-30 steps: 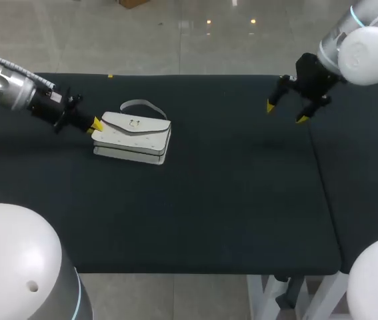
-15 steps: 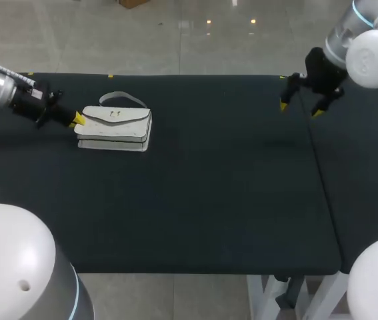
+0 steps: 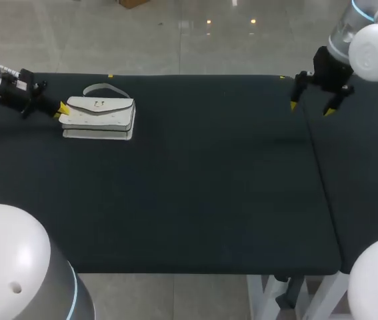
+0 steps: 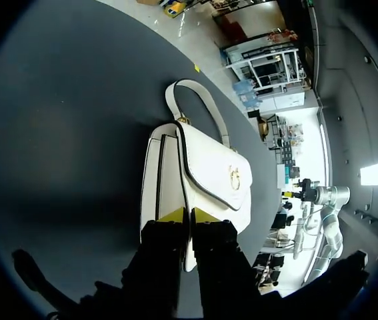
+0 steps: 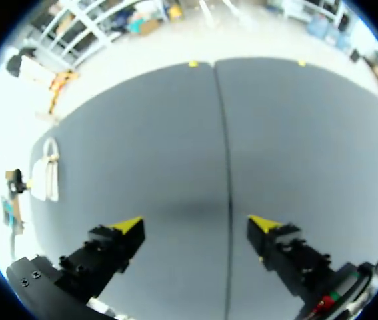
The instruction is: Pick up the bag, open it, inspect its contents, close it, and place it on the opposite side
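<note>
- Handbag (image 3: 100, 118): white, flap-front, lying flat on the black table (image 3: 209, 200) at about 10 o'clock in the head view, near the far-left corner. Flap is down, so it reads as closed.
- Left gripper (image 3: 62, 110): comes in from 9 o'clock. Yellow tips are drawn close together and pinched on the short end of the handbag nearest the arm. The wrist view shows the thin edge caught between the two tips.
- Right gripper (image 3: 311, 108): at about 2 o'clock, well apart from the handbag. Fingers are spread wide with nothing between them. It hangs over the seam (image 5: 227, 167) where two table covers meet.
- Handling (judgement): probably light. The body is semi-stiff and keeps its box shape. The skin is smooth and leather-like, so likely slippery under hard tips. A pinch at one end would let it swing or twist once lifted.
- Hold points (judgement):
  - The strap handle (image 4: 209, 110) arches flat on the cloth at the bag's 12 o'clock side and suits carrying.
  - The flap edge by the gold clasp (image 3: 99, 103) suits opening, with the other gripper steadying the body.
- Surroundings: a small yellow mark (image 3: 111, 75) sits on the far edge at about 11 o'clock.
- In the way (judgement): nothing; the bag is being drawn to the left, away from the right arm and the seam.
</note>
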Available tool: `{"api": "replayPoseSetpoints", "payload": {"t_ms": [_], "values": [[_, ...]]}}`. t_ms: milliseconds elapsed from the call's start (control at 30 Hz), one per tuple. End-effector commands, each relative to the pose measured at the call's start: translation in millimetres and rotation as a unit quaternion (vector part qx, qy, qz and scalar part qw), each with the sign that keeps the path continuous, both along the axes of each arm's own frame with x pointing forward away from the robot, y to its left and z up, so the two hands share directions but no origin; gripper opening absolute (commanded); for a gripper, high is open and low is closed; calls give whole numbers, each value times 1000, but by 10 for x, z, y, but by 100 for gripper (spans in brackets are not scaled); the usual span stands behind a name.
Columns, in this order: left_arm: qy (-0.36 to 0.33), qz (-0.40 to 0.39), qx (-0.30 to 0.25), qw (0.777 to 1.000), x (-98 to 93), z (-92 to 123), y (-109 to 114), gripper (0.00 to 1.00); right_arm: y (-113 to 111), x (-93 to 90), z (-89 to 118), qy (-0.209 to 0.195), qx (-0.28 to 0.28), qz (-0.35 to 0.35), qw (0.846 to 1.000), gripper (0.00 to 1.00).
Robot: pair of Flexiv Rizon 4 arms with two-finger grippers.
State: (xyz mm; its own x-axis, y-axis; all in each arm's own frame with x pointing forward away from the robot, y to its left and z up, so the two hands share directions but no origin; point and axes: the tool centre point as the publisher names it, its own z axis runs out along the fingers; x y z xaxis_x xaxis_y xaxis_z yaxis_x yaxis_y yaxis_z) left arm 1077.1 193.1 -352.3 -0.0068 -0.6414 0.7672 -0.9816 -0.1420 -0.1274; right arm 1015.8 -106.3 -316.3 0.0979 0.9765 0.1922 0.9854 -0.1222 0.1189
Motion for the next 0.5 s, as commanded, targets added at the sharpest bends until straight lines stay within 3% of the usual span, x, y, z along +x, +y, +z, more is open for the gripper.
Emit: {"api": "replayPoseSetpoints", "payload": {"t_ms": [33, 500], "values": [[15, -27, -9, 999, 237, 25, 189, 0, -75, 12, 51, 5, -3, -10, 1000, 100], [14, -37, -3, 999, 591, 74, 758, 0, -75, 12, 51, 5, -3, -10, 1000, 100]]}}
